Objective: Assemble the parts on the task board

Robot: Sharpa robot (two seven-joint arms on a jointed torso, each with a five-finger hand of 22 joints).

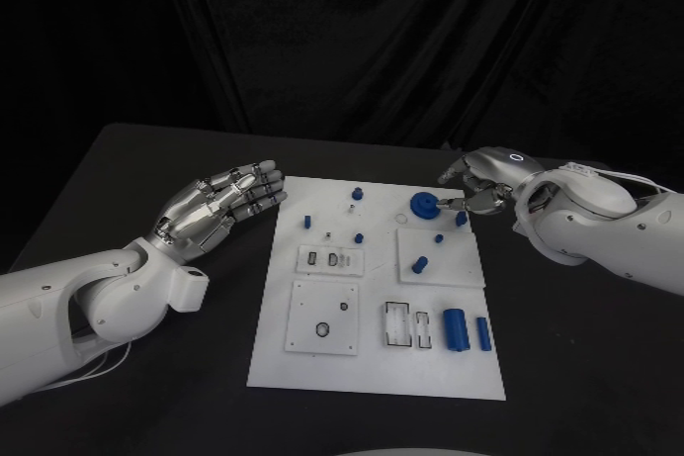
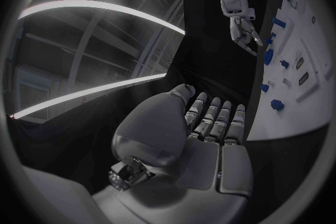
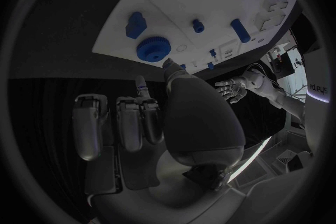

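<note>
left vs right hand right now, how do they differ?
The left hand hovers with fingers straight and together, beside the task board's left edge; the right hand is curled in at the board's far right corner. The left hand touches no part; the right hand's fingertips sit right by the blue gear, though contact is unclear. Both hold nothing that I can see.

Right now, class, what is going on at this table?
A robot is assembling blue parts on a white task board. Its right hand reaches over the board's far right corner, fingertips close to a blue gear; whether they touch it cannot be told. Its left hand hovers open beside the board's left edge, holding nothing. Two blue cylinders lie at the near right.
</note>
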